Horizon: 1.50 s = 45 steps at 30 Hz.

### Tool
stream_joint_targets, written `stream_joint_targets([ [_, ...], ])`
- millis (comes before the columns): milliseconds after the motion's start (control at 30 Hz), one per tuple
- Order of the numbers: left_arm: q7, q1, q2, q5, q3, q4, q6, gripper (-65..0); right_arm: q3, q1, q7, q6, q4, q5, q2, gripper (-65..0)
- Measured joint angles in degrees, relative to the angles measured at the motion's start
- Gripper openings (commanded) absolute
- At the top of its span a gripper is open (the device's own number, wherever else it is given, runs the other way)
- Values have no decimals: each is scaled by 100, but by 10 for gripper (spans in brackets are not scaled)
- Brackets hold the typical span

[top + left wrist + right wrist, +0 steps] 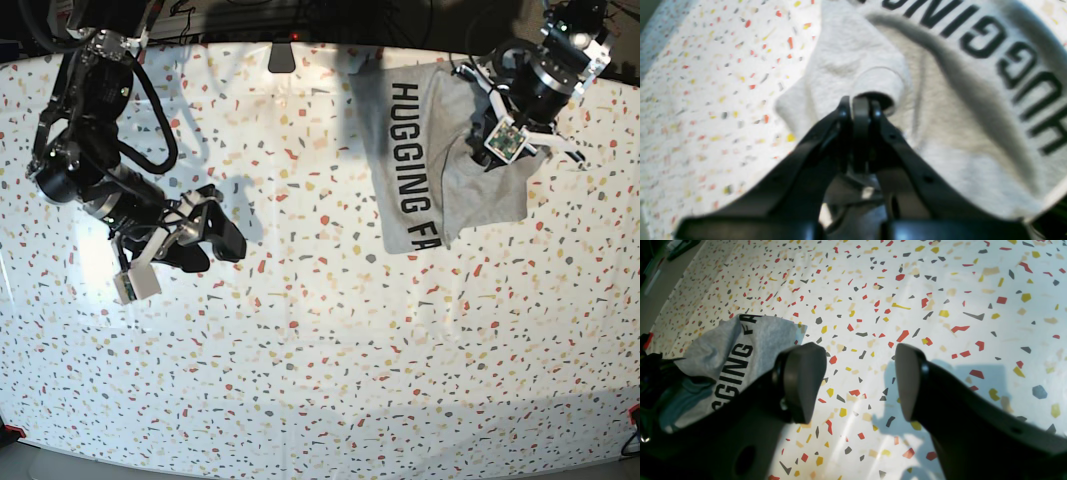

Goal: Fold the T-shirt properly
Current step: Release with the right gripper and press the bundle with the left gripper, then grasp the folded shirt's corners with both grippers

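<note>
The light grey T-shirt (430, 160) is lying at the far right of the speckled bench (320, 380), crumpled: a long panel bearing black block lettering is facing up, and the plain cloth on its right side is being pulled about in a bunch, so the garment is already looking narrower than a spread shirt. The left pincer (858, 100) is being held clamped on a bunched tuck of the plain cloth, its fingers pressed together with fabric curling around their tips. The right pincer (860, 383) is being kept apart and empty above bare bench, well apart from the shirt, which is showing only at the left edge of the right wrist view. By the look of it, the task is judged to be at an early stage: the shirt is still being spread out, while the edges are lying uneven, the lower corner is sticking out, and all the folding and a final smoothing are being left to do.
</note>
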Motion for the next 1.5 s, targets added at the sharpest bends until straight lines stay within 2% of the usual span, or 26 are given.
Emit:
stream_joint_targets([
  [67, -83, 7, 9, 0, -291, 0, 577, -650, 0, 0, 4, 0, 0, -66, 2, -284],
  [100, -116, 2, 7, -2, -520, 0, 713, -650, 0, 0, -2, 0, 0, -101, 2, -284],
  [233, -361, -11, 4, -332, -1187, -2, 723, -650, 0, 2, 2, 0, 0, -96, 0, -284],
  [367, -422, -11, 7, -365, -1274, -70, 713, -650, 0, 0, 0, 0, 0, -98, 2, -284],
  [467, -664, -11, 7, -304, -1274, -317, 688, -650, 0, 0, -37, 0, 0, -96, 0, -284],
  [567, -1062, -11, 7, 223, -1274, -621, 693, -482, 0, 0, -90, 0, 0, -96, 0, -284],
  [600, -1152, -11, 7, 485, -1274, -730, 686, -454, 0, 0, -90, 0, 0, -96, 0, -284],
  [700, -1121, -48, 2, 1169, -1274, -1067, 758, -447, 0, 0, -92, 0, 0, -96, 2, -284],
  [800, -997, -61, -22, 1687, -1274, -1222, 1425, -448, 0, 0, -90, 0, 0, -94, 0, -284],
  [867, -704, -74, -26, 1805, -1287, -1231, 1958, -450, 0, 0, -92, 0, 0, -83, 2, -284],
  [933, -509, -90, -26, 1703, -1285, -1231, 2452, -477, 0, 0, -92, 0, 0, -76, 2, -284],
  [1000, -422, -90, -28, 1174, -1292, -1213, 2662, -517, 0, 0, -92, 0, 0, 96, 2, -284],
  [1067, -372, -39, -26, 442, -1290, -1134, 2559, -541, -7, 2, -90, 0, 0, 157, 0, -284],
  [1100, -369, 20, -28, 76, -1290, -1062, 2371, -541, -46, 2, -92, 2, 0, 151, 2, -284],
  [1167, -369, 133, -24, -601, -1290, -920, 1878, -555, -192, -2, -92, 0, 0, 42, 7, -284],
  [1233, -389, 291, -26, -1244, -1290, -813, 1320, -624, -444, 0, -90, -2, 0, -96, 9, -284],
  [1300, -354, 422, -26, -1711, -1283, -800, 887, -650, -761, 0, -39, -2, 0, -385, 2, -284],
  [1400, 291, 529, -26, -2098, -1285, -802, 525, -650, -1167, 0, 127, -17, 0, -728, 2, -284],
  [1500, 837, 527, -26, -2498, -1285, -800, 13, -650, -1506, 0, 177, -17, 0, -881, 28, -284],
])
